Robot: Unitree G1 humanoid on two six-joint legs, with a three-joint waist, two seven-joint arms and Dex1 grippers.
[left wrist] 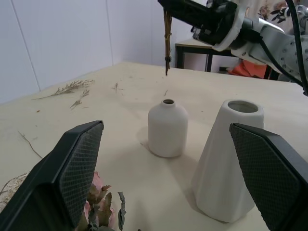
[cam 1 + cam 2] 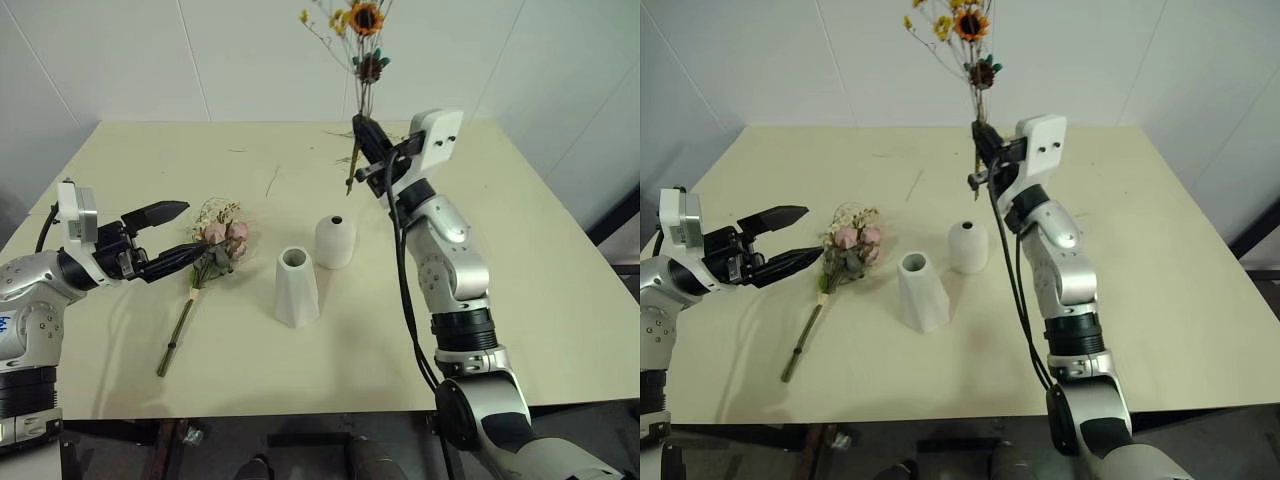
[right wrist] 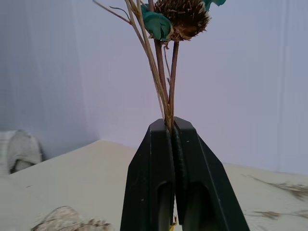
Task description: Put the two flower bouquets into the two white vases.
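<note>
My right gripper (image 2: 366, 137) is shut on the brownish stems of the thin yellow flower bouquet (image 2: 364, 20), which stands upright in the air. The stem ends (image 1: 167, 45) hang above and a little beyond the shorter, rounded white vase (image 2: 335, 241). The taller tapered white vase (image 2: 296, 288) stands just in front and to the left of it. The pink rose bouquet (image 2: 222, 240) lies on the table left of the vases, stem towards me. My left gripper (image 2: 184, 231) is open, level, its fingertips well above the height of the rose heads, with nothing between the fingers.
Loose dried twigs (image 2: 272, 180) lie on the beige table (image 2: 520, 260) behind the vases, and more (image 1: 67, 88) lie towards the far left. A white wall rises close behind the table's far edge.
</note>
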